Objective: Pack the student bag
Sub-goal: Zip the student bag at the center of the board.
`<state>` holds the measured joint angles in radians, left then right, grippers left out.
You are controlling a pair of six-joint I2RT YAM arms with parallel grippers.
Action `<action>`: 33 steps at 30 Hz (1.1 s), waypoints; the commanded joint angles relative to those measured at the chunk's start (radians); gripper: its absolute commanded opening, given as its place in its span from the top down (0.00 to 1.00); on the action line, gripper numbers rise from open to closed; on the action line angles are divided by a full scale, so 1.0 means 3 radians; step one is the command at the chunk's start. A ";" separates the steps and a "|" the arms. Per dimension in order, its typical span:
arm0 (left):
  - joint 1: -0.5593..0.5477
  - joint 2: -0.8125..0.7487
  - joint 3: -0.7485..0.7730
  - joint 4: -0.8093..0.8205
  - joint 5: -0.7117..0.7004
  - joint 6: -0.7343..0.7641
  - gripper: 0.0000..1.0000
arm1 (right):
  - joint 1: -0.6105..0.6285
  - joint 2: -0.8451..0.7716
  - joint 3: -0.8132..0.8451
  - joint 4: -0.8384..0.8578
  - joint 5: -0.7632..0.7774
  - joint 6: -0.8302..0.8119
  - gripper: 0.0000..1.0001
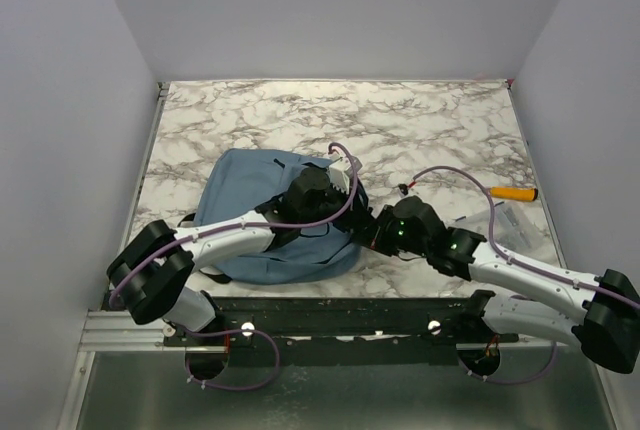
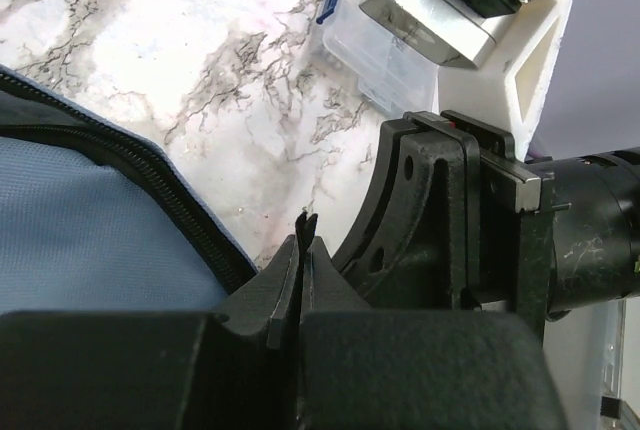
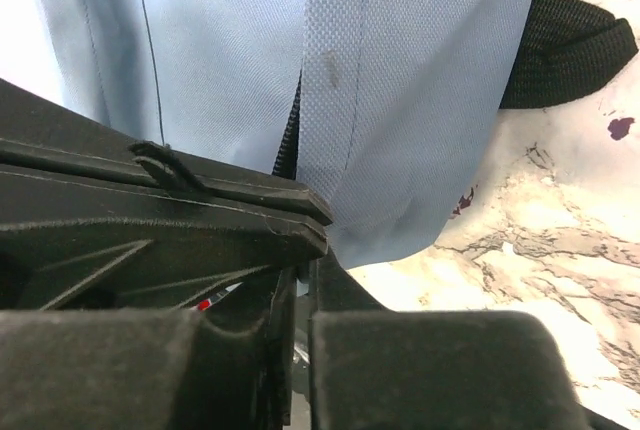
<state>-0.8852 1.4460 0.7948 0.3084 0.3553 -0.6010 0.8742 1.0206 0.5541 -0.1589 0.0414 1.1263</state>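
Right wrist, student bag (image 3: 420, 70) against right fingers (image 3: 400, 350)

Student bag (image 1: 240, 190) on table (image 1: 420, 120), near-left.

The worktop (image 1: 420, 120) is showing a white marble pattern with grey veins running all across it, and it is stretching from the near edge back to the plain wall. The student bag (image 1: 240, 210), soft dusty-blue fabric, is lying flat on the near left part of it, with a black strap (image 3: 565, 50) spilling off onto the marble beside the cloth. Well apart from it, over by the right edge, an orange-handled tool (image 1: 514, 192) is lying on its side, and a clear plastic case (image 1: 515, 222) is sitting just nearer than that tool.
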 commanded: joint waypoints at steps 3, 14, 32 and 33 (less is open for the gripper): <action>0.0147 0.0065 0.0257 0.0131 -0.0088 -0.0073 1.00 | 0.0111 0.0075 -0.0086 0.0122 0.0053 -0.0130 0.99; 0.0548 0.0566 0.0946 0.0017 -0.0961 0.0196 1.00 | 0.0318 -0.0077 -0.0217 -0.0047 -0.0020 0.0045 1.00; 0.0839 0.0439 0.0912 -0.0266 -0.0363 -0.0266 1.00 | 0.0278 0.0077 0.0613 -0.0681 0.0503 -0.0931 0.45; 0.0842 0.0423 0.0880 -0.0266 -0.0314 -0.0307 1.00 | 0.0209 0.0148 0.0717 -0.0645 0.0462 -0.1083 0.40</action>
<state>-0.6445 1.6508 1.0958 0.1787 0.1688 -0.6102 0.9619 1.0111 0.6315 -0.2687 0.1165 1.0096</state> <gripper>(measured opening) 0.007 0.522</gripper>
